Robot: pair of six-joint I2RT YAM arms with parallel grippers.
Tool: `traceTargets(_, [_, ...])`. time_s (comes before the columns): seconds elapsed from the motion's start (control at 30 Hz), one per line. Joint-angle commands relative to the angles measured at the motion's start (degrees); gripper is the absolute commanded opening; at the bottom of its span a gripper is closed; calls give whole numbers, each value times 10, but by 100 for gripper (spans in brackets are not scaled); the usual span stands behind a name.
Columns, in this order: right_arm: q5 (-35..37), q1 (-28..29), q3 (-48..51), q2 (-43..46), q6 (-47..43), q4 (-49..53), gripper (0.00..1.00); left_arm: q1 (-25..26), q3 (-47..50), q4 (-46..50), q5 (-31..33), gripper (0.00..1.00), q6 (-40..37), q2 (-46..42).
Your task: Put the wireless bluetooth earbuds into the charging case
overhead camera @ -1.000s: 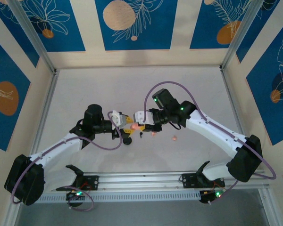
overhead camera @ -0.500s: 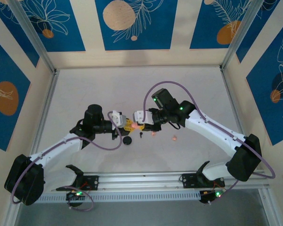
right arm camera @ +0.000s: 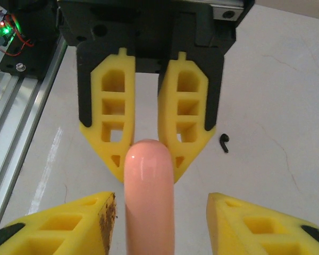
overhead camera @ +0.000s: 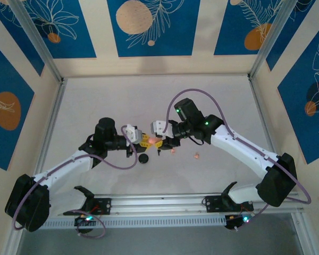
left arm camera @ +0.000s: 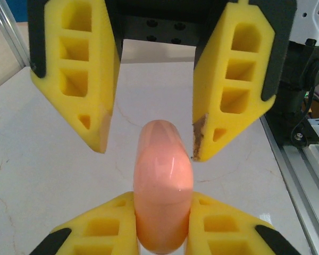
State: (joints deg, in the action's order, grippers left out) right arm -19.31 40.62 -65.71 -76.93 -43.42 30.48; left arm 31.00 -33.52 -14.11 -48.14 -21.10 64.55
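A glossy pink charging case (left arm camera: 162, 175) hangs above the table, edge-on, with my left gripper (left arm camera: 162, 198) shut on its near end. In the right wrist view the same pink case (right arm camera: 149, 196) runs between my right gripper's (right arm camera: 160, 197) spread fingers, which stand open around it. From above, the left gripper (overhead camera: 144, 141) and right gripper (overhead camera: 160, 142) face each other with the pink case (overhead camera: 152, 142) between them. A black earbud (right arm camera: 224, 142) lies on the table beyond. Two pale pink earbuds (overhead camera: 173, 151) (overhead camera: 196, 156) lie to the right.
A round black case (overhead camera: 143, 159) rests on the table just in front of the grippers, next to the black earbud (overhead camera: 158, 152). An aluminium rail (overhead camera: 165, 202) runs along the near edge. Patterned walls enclose the white table (overhead camera: 149, 101).
My left gripper has shut on the pink case. My right gripper has opened off it, and its wrist has shifted slightly up and back.
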Motion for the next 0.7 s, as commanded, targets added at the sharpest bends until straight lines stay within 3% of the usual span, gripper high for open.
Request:
traceTargets(0.0, [-21, -8, 4, 6, 11, -9, 49, 5, -13, -11, -15, 19, 3, -7])
traceTargets(0.43, [-11, -51, 2, 14, 64, -44, 48, 5, -12, -8, -13, 17, 1, -12])
traceTargets(0.67, [-70, -73, 15, 38, 94, -47, 48, 4, -9, -10, 23, 17, -4, -18])
